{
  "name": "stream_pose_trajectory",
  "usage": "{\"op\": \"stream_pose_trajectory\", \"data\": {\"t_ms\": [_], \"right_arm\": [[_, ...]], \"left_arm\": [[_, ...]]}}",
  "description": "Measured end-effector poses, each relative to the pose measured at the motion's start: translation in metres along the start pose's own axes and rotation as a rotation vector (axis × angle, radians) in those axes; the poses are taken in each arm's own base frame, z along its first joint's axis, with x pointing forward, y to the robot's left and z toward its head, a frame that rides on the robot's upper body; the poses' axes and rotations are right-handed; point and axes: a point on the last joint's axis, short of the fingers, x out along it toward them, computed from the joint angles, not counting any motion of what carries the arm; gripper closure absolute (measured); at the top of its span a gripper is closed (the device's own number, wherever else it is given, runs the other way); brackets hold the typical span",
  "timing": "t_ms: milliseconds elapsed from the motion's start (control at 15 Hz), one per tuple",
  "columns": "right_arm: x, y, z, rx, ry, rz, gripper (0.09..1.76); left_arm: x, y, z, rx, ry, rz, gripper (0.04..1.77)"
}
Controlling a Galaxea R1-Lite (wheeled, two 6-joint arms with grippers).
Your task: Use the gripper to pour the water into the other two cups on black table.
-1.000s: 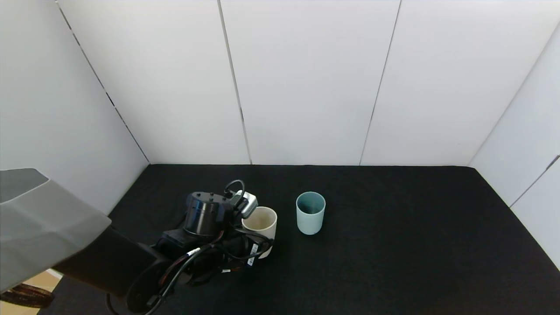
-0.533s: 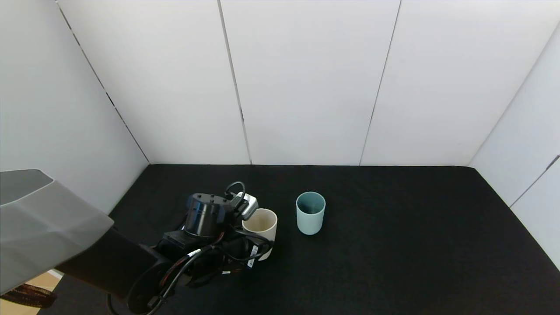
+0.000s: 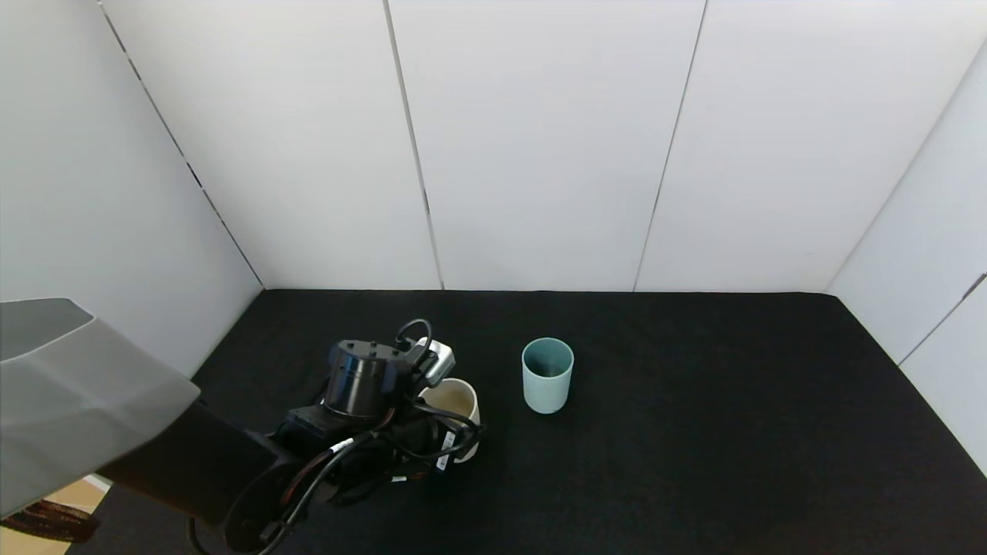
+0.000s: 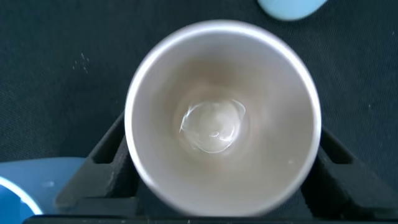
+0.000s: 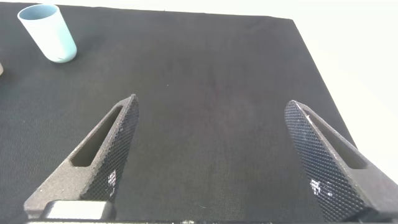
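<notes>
Left gripper (image 3: 451,432) jaws just eased apart around beige cup (image 3: 453,406), now sitting lower on black table (image 3: 694,462), left of teal cup (image 3: 547,375). Little water (image 4: 213,126) left; pouring likely done.

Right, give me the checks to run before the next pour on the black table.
1. Beige cream-rimmed plastic tumbler upright, inside the left gripper: ok.
2. Water in it: only a small puddle at the bottom: not ok.
3. Pale teal-green plastic tumbler upright, standing apart: ok.
4. Light blue plastic tumbler upright: cannot tell, only its edge shows.
5. Right gripper parked over the matte black table, fingers apart, holding nothing: ok.
</notes>
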Motion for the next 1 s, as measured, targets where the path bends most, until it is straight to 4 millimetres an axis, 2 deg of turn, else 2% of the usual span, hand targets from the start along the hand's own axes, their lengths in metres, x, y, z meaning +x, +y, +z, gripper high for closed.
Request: {"op": "stream_pose_trajectory", "data": {"t_ms": [600, 1000], "right_arm": [[0.000, 0.000, 0.000, 0.000, 0.000, 0.000, 0.14], [0.000, 0.000, 0.000, 0.000, 0.000, 0.000, 0.14]], "left_arm": [[-0.003, 0.003, 0.004, -0.002, -0.028, 0.013, 0.17], [-0.022, 0.003, 0.015, 0.004, -0.080, 0.013, 0.13]]}}
